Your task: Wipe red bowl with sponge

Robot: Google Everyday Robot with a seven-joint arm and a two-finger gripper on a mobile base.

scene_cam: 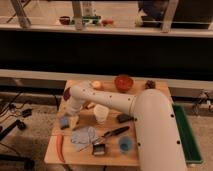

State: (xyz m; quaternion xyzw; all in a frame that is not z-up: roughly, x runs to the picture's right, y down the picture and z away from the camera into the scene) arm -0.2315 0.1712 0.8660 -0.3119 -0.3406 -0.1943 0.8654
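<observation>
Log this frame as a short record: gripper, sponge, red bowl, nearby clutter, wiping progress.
gripper: low at the table's left side, right beside the sponge; contact unclear
sponge: lying on the table near its left edge
red bowl: at the far edge, apart from both
nearby: grey-blue cloth, white cup
wiping: not yet begun

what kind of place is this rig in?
Likely a robot test area, not a home: a small cluttered wooden table, loose cables on the floor, a green bin beside it. The gripper is low over the table's left side in view, by the sponge.
</observation>
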